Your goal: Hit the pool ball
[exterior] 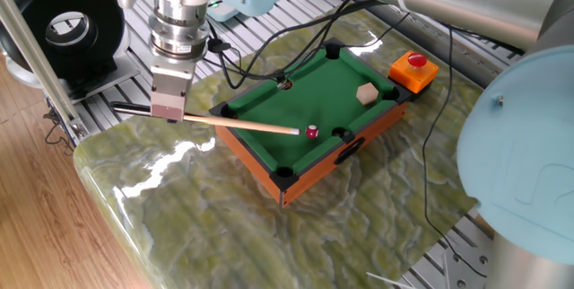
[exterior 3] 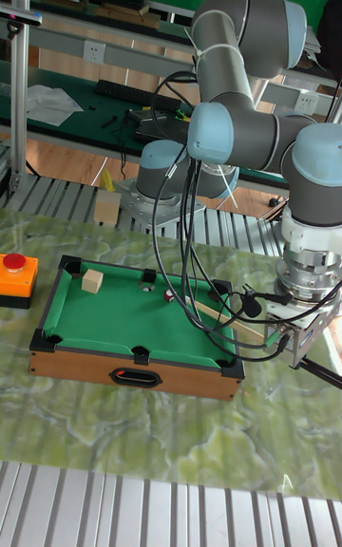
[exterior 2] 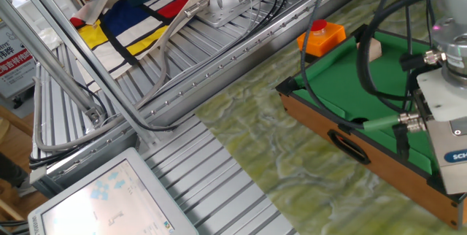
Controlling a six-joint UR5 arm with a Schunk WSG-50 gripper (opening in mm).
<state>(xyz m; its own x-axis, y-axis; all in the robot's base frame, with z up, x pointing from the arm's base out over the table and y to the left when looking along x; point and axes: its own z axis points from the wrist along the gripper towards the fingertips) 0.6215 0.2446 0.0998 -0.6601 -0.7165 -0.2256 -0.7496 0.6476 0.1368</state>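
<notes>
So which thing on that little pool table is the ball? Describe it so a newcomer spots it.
Find the small green pool table on the marbled surface. Near its front rail, beside a pocket, at the wooden cue tip, sits the pool ball: tiny, glossy dark red with a white spot, unlike the larger tan cube.

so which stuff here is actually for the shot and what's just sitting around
For the shot: pool ball, cue stick, gripper, mini pool table.

Sitting around: tan cube, red button on orange box, loose cables.

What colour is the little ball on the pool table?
Dark red with a white spot: the pool ball, clearest in one fixed view.
</notes>
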